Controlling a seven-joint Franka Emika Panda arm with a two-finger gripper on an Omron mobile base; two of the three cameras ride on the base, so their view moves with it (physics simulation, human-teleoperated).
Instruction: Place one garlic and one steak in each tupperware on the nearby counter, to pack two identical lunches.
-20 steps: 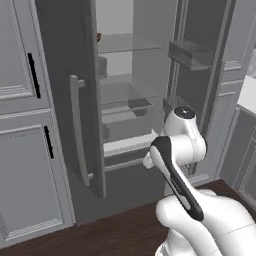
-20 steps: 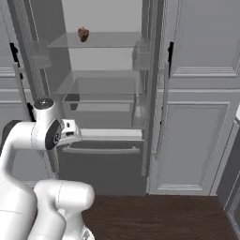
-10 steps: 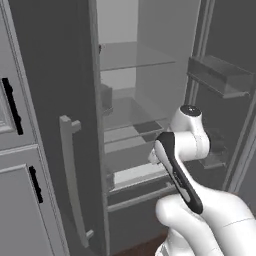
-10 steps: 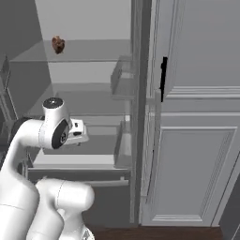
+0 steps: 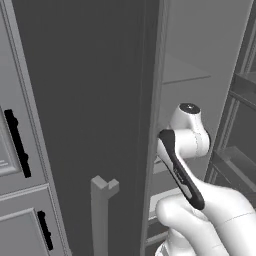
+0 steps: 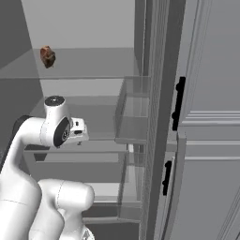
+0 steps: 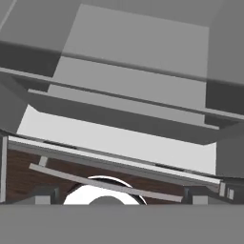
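A dark brown-red, lumpy steak [image 6: 47, 56] lies on the top glass shelf of the open fridge, up and to the left of my folded arm [image 6: 55, 131]. My gripper [image 7: 119, 195] is open; its two tips stand far apart at the bottom of the hand view with nothing between them. It looks down at the fridge's low shelves, well below the steak. The garlic, the tupperware and the counter are out of view.
The fridge's left door with its grey bar handle [image 5: 102, 210] stands very close in the left base view. Clear door bins [image 6: 133, 117] hang on the right door. Grey cabinet doors with black handles [image 6: 178, 103] [image 5: 17, 142] flank the fridge. Dark wooden floor [image 7: 19, 176] lies below.
The whole picture has shifted and grown in both base views: the cameras have moved closer to the fridge. My arm keeps its folded pose and the gripper stays open.
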